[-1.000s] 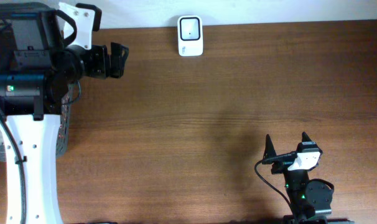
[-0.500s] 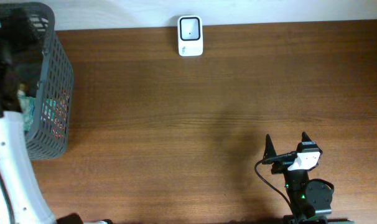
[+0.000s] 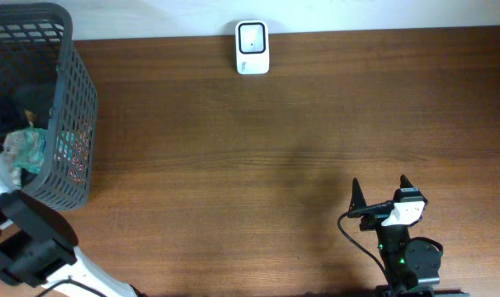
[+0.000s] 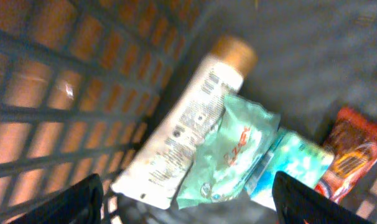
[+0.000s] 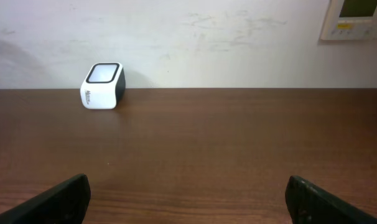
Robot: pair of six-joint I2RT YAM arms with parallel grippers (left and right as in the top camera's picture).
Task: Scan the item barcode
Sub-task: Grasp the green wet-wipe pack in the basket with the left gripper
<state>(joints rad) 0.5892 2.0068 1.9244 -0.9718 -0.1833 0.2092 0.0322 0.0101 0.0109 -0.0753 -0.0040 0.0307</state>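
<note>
The left wrist view looks down into the grey wire basket [image 4: 64, 112], where the items lie together. They are a white tube with a gold cap [image 4: 188, 124], a pale green packet [image 4: 235, 155], a teal packet [image 4: 294, 168] and a red-orange packet [image 4: 356, 155]. My left gripper [image 4: 191, 202] hangs open just above them, holding nothing, its fingertips [image 4: 76, 199] wide apart. The white barcode scanner [image 3: 252, 47] stands at the table's back edge. My right gripper [image 3: 380, 194] rests open near the front right, facing the scanner [image 5: 102, 85].
The basket [image 3: 68, 99] stands at the table's left end with packets showing inside. The left arm's white and black links [image 3: 27, 247] cross the lower left corner. A wall panel [image 5: 356, 18] hangs behind the table.
The left arm has swung off the table's back left and down into the basket; its links now show at the lower left. The right arm has not moved.
</note>
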